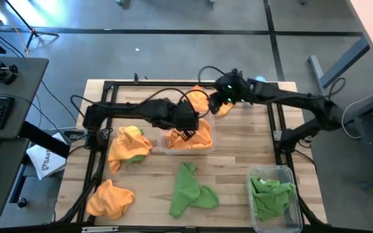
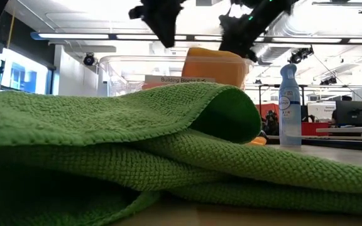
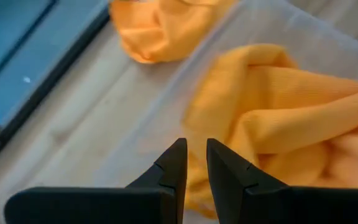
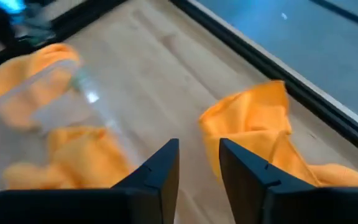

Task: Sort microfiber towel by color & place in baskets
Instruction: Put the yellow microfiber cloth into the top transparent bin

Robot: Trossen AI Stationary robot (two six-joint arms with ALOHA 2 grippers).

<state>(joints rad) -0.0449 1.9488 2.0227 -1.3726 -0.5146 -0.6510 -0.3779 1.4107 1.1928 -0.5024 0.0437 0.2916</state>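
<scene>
A clear basket [image 1: 164,150] at the table's middle holds orange microfiber towels [image 3: 278,106]. My left gripper [image 3: 192,152] hangs just above them, its fingers slightly apart with nothing between them. My right gripper [image 4: 199,155] hovers open near the far edge, short of a crumpled orange towel [image 4: 260,130] that lies on the wood. Two more orange towels [image 1: 129,145] [image 1: 109,197] lie at the left. A green towel [image 1: 190,188] lies near the front edge. A second clear basket [image 1: 289,171] at the front right holds green towels [image 1: 271,194].
A clear spray bottle with a blue cap [image 2: 289,103] stands at the table's far right. A dark frame [image 1: 274,123] runs round the table's edges. Bare wood [image 1: 238,149] shows between the two baskets. In the low view the green towel [image 2: 105,138] fills the foreground.
</scene>
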